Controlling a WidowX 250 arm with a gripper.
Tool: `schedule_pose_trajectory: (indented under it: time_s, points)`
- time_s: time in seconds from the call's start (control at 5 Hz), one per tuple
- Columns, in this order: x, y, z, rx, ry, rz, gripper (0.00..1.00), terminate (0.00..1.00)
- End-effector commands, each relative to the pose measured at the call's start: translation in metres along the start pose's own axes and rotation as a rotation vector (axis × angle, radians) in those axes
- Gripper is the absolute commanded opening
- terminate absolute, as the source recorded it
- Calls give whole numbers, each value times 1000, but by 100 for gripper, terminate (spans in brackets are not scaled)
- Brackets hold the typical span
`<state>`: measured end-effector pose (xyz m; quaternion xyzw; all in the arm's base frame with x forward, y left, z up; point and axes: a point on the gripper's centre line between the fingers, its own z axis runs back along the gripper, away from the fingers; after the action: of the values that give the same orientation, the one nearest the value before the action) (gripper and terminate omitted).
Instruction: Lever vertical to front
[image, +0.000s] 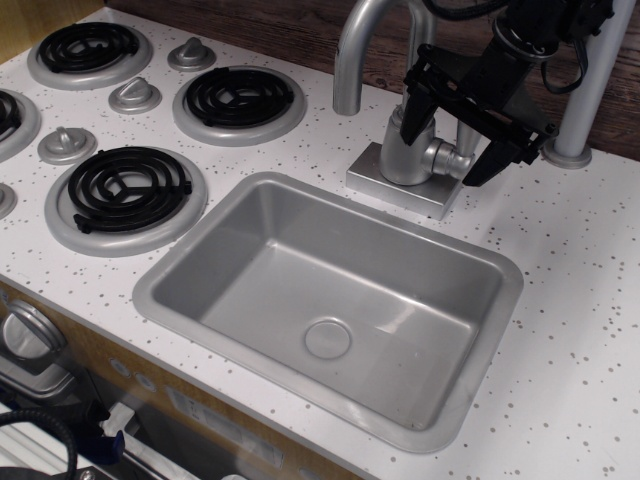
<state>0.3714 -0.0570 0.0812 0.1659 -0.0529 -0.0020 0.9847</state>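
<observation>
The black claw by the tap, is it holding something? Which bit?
The gripper straddles the faucet around its side stub, but the gripper is open, holding nothing.

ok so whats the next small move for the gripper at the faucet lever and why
Probably close. The gripper sits open at the faucet base, one finger left of the side stub and the other right of it. The lever itself is mostly hidden behind the gripper, so grip it before pulling it toward the sink.
</observation>
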Motion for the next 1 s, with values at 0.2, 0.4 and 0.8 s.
schedule_pose_trajectory:
  time_s: [0.2,0.4,0.8]
  points:
    - [12,3,12,43,-84,-33,100,0]
    - [26,5,22,68,-164,-76,100,0]
    - [48,0,27,38,-178,-124,100,0]
